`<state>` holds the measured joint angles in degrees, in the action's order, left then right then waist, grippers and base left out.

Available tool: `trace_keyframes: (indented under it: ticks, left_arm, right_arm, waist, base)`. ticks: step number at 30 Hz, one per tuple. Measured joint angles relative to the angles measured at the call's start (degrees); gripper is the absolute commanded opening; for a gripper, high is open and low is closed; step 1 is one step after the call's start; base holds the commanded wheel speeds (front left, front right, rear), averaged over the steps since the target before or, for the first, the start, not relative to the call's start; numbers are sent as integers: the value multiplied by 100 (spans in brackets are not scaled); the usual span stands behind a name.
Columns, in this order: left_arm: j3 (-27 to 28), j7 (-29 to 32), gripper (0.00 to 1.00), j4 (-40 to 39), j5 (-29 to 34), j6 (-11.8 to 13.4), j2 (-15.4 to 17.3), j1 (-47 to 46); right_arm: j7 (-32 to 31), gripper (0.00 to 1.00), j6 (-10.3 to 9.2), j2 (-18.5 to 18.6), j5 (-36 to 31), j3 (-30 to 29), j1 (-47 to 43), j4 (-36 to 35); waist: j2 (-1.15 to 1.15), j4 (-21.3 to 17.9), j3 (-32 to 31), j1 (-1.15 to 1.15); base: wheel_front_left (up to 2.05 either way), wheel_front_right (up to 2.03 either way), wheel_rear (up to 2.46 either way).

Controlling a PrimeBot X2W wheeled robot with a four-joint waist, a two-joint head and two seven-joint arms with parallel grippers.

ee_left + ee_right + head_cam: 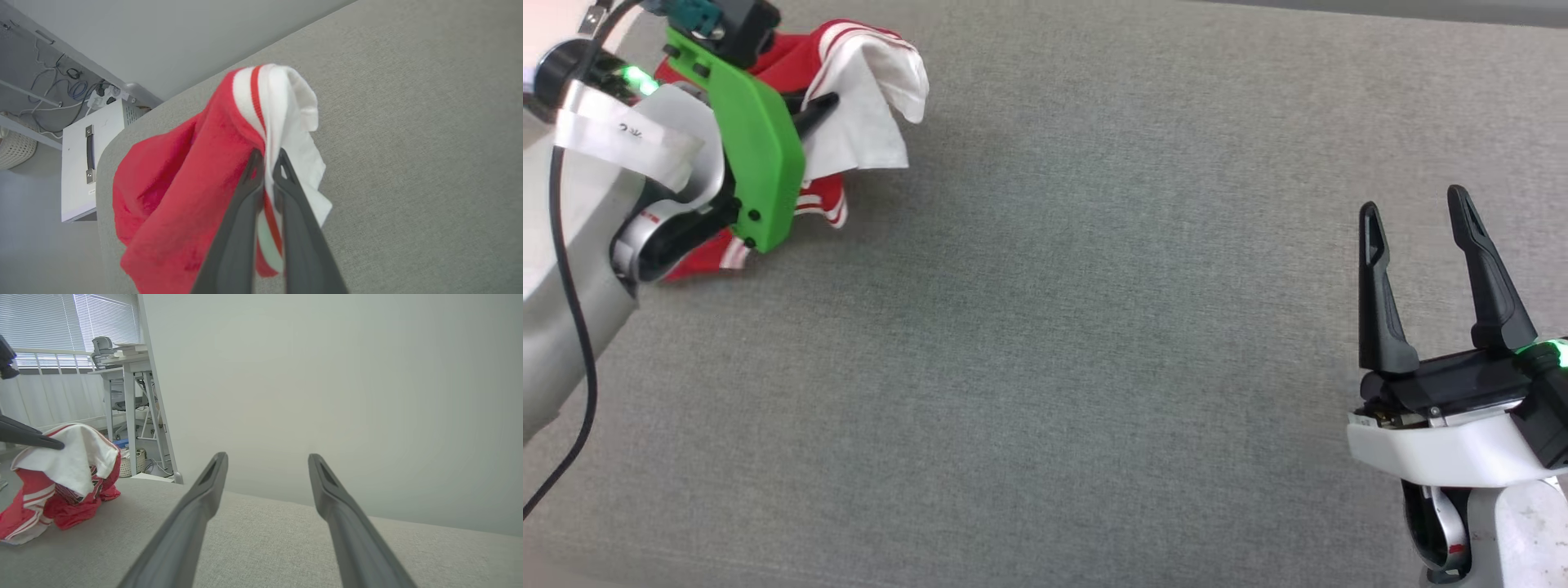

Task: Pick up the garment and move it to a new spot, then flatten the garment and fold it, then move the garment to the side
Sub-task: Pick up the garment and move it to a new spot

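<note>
Clamping bunched red-and-white garment [179,196] — left jaws | right jaws wide apart

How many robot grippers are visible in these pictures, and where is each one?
2. The left gripper is at the upper left of the head view, shut on the garment. The right gripper is at the lower right, open and empty.

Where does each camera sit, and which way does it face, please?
Head view: on the head, looking down at the grey surface; left gripper, shut on the garment, upper left; open right gripper lower right.
Left wrist view: on the left wrist, along its shut fingers into the garment.
Right wrist view: on the right wrist, level across the surface toward a wall; spread fingers.
Shared: all three show the garment.
</note>
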<state>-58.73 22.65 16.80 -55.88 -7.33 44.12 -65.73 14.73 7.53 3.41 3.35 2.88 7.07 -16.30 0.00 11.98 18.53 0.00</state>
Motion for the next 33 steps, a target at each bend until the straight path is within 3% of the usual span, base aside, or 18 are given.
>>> trace_keyframes:
  ticks: [6, 16, 26, 33]
  left_arm:
    - [-447, -57, 0, -600, 18, 0, -302, -282]
    - [-1317, -219, 0, -787, 63, 1, -1360, -802]
    - [-1467, 18, 0, -1033, 495, 0, -2446, -1046]
    - [-1471, 593, 0, -959, 964, 0, -2661, -186]
  right_arm:
    - [0, 100, 0, -40, 118, -89, -25, 5]
    - [0, 100, 0, -47, 525, -256, -14, -21]
    - [0, 100, 0, -46, 772, -497, 94, -47]
    - [0, 100, 0, -48, 831, -480, 217, -56]
  waist:
    - [0, -404, -143, 0]
    - [0, -1314, -118, 0]
    - [0, -2077, 268, 0]
    - [0, -2280, 627, 0]
  base:
    - [0, 0, 0]
    - [0, 0, 0]
    - [0, 0, 0]
    - [0, 0, 0]
